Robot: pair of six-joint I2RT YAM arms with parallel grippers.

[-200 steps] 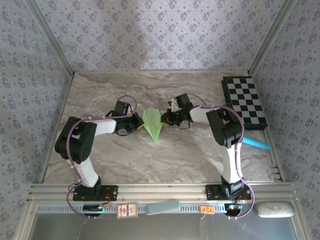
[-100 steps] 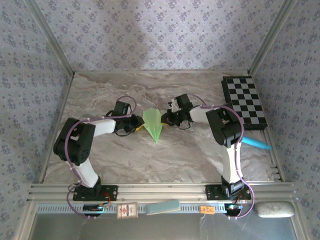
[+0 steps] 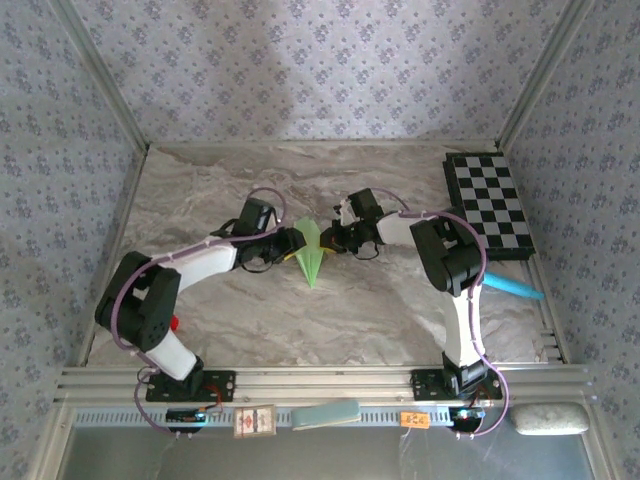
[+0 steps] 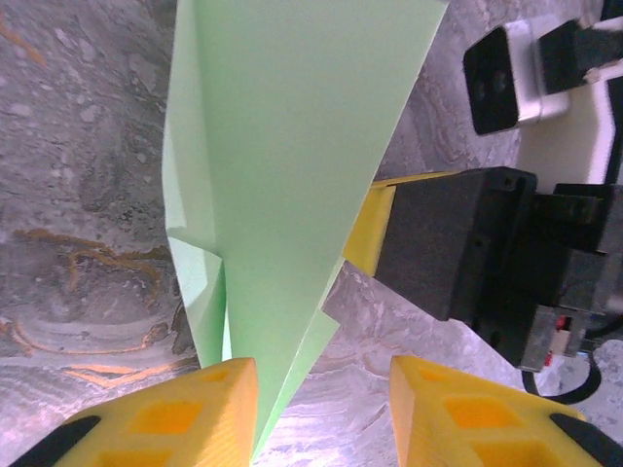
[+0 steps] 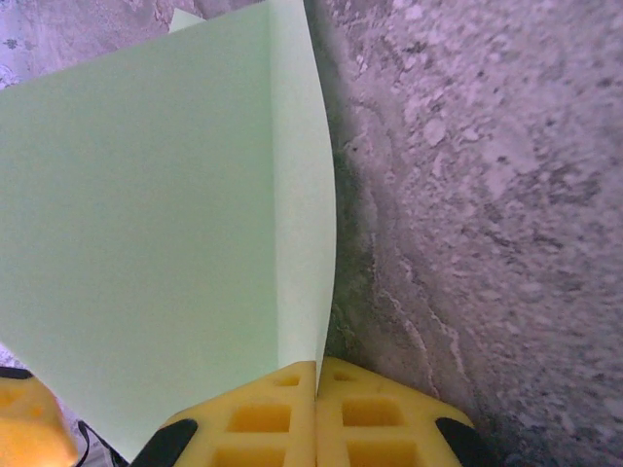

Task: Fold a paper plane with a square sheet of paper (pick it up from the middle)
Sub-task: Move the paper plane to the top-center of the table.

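The pale green paper plane (image 3: 312, 252) lies mid-table, its point toward the near edge. My right gripper (image 3: 331, 238) is on its right side, and in the right wrist view the gripper (image 5: 317, 375) is shut on the edge of the folded paper (image 5: 146, 214). My left gripper (image 3: 293, 243) is at the plane's left side. In the left wrist view the left gripper (image 4: 321, 394) is open. The paper (image 4: 282, 146) runs down between its jaws, close to the left fingertip (image 4: 209, 404). The right gripper's yellow finger (image 4: 368, 229) shows beyond the paper.
A black-and-white checkerboard (image 3: 490, 205) lies at the far right, with a blue object (image 3: 515, 288) just below it at the table's right edge. A light-blue card (image 3: 326, 413) rests on the front rail. Patterned walls close in the table on three sides.
My left gripper has opened and moved right, up against the plane's left side. The plane looks narrower from above. The right gripper has stayed shut on the paper.
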